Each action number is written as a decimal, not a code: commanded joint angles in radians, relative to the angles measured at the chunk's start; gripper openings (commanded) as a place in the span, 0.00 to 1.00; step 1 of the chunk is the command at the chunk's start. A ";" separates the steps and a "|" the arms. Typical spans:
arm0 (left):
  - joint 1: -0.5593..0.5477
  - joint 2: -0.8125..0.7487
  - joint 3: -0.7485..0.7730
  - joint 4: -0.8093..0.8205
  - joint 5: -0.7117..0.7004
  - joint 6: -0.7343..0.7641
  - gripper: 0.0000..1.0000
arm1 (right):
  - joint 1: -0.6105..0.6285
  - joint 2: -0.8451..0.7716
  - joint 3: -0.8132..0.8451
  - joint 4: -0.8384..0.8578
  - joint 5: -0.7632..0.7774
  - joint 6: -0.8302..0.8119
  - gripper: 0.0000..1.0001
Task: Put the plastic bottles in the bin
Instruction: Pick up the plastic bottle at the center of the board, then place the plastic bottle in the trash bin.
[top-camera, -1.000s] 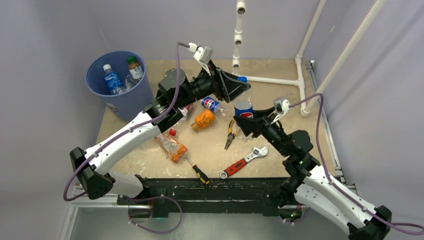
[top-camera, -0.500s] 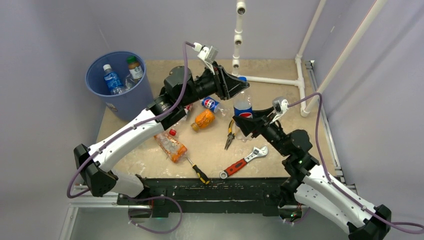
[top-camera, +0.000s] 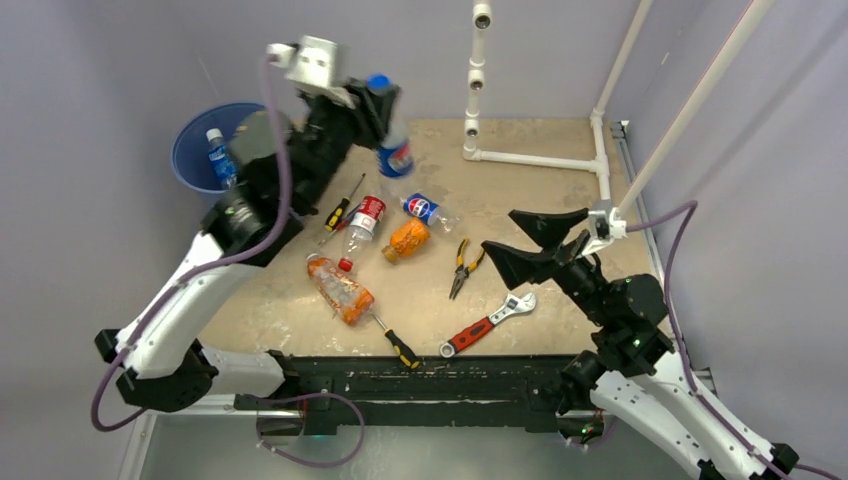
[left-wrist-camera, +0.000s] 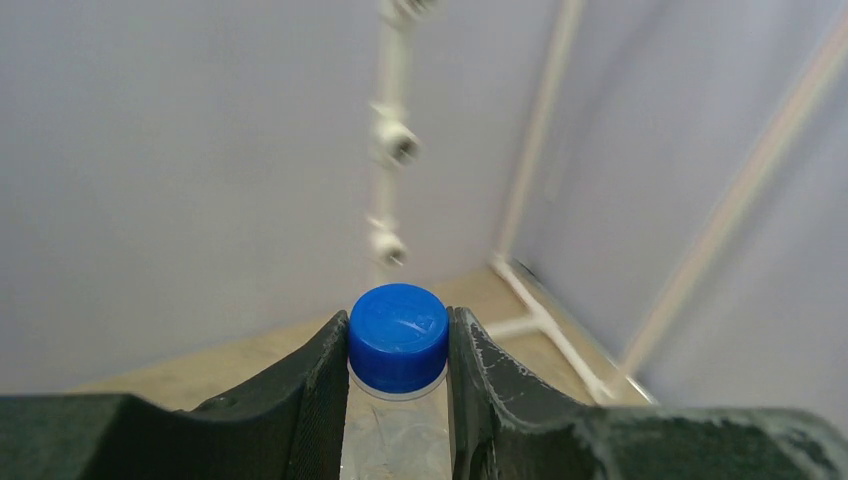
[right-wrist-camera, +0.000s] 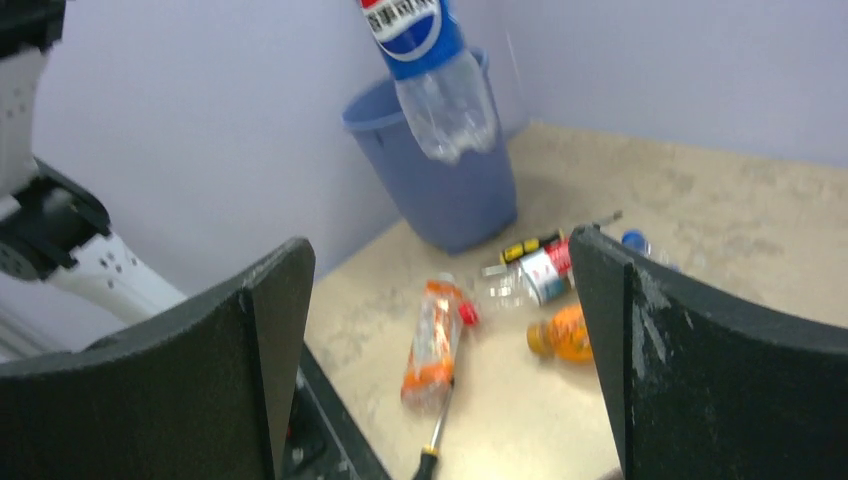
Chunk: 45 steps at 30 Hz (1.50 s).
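Clamped on the neck of the blue-labelled bottle, the left gripper has swung it from mid-frame to the upper left — near the bin, not yet over it — while the right gripper, lower right, now gapes empty.

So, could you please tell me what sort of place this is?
Likely a robotics lab test cell: a sandy tabletop enclosed by plain lavender walls, a white pipe frame at the back.
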 joint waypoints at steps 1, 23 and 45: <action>0.006 -0.044 0.123 0.064 -0.531 0.401 0.00 | 0.003 -0.022 0.008 -0.015 0.012 -0.018 0.99; 0.557 0.273 -0.169 1.040 -0.818 0.817 0.00 | 0.003 -0.092 -0.158 0.050 -0.076 0.028 0.98; 0.689 0.270 -0.436 0.652 -0.725 0.257 0.06 | 0.003 -0.063 -0.162 0.043 -0.074 0.005 0.98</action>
